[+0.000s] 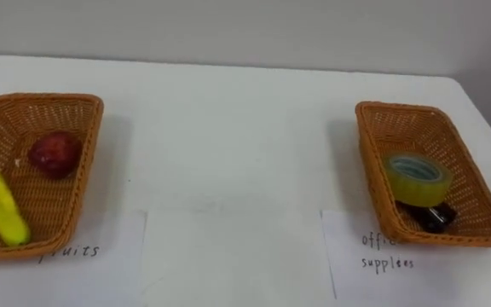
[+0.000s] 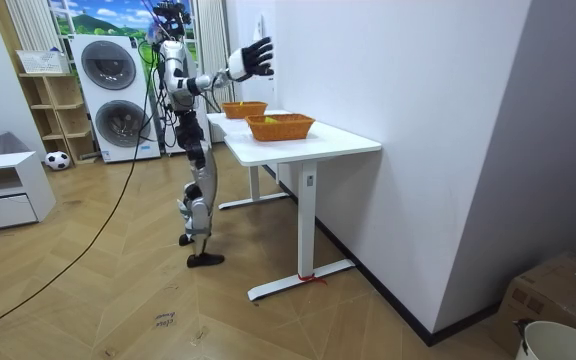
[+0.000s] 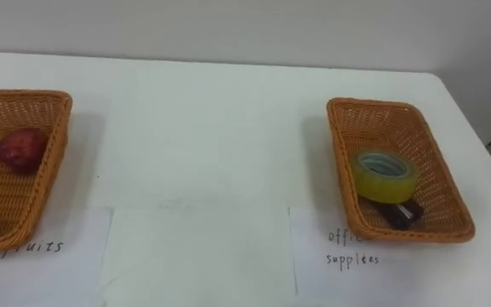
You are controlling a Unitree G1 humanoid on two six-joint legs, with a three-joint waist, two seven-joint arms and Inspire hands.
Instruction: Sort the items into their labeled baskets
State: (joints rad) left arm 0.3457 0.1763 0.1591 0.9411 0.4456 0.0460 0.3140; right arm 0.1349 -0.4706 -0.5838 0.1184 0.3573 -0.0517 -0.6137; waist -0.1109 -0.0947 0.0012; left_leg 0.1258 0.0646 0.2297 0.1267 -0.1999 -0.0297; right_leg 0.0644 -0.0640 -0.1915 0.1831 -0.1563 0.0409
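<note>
So, banana (image 1: 2, 205) + red apple (image 1: 54, 153) in fruit basket (image 1: 90, 141) | tape roll (image 1: 418, 177) in office-supplies basket (image 1: 372, 158) on white table (image 1: 228, 145) | right hand (image 2: 253, 57) raised, fingers spread, holding nothing

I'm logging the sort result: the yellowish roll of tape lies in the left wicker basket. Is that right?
No. The yellowish roll of clear tape lies in the right orange wicker basket, not the left, as the left eye view shows.
</note>
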